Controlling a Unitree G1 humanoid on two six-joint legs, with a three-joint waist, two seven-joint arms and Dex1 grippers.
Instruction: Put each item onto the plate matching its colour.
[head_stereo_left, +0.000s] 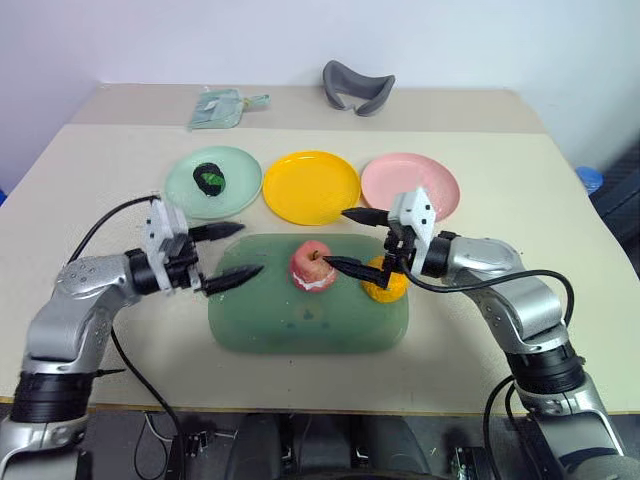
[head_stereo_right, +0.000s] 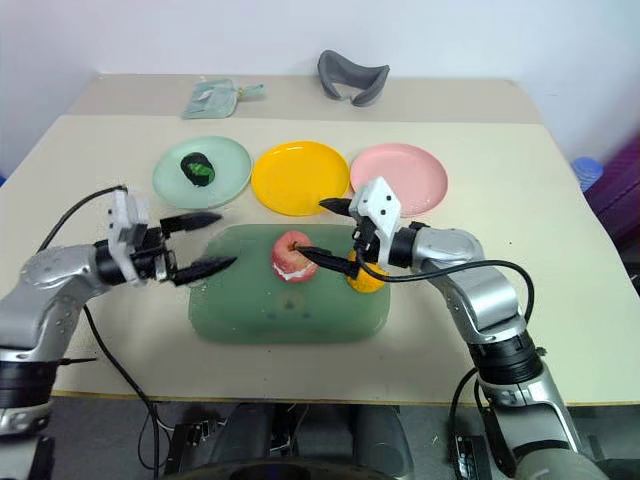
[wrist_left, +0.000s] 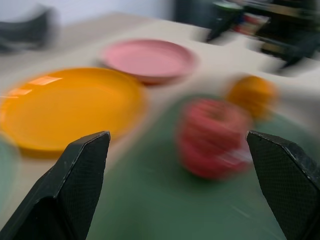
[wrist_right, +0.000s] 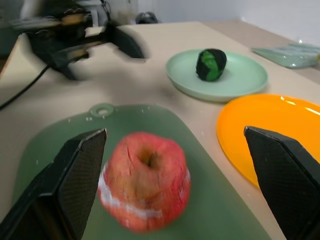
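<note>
The left gripper is wide open and holds nothing, at the left edge of the soft green mat. The right gripper is wide open too, its fingers pointing toward the bumpy red apple, holding nothing. The lumpy orange fruit sits just beside the apple. The dark green lump lies on the round mint plate. The shiny yellow plate and pink plate are bare.
</note>
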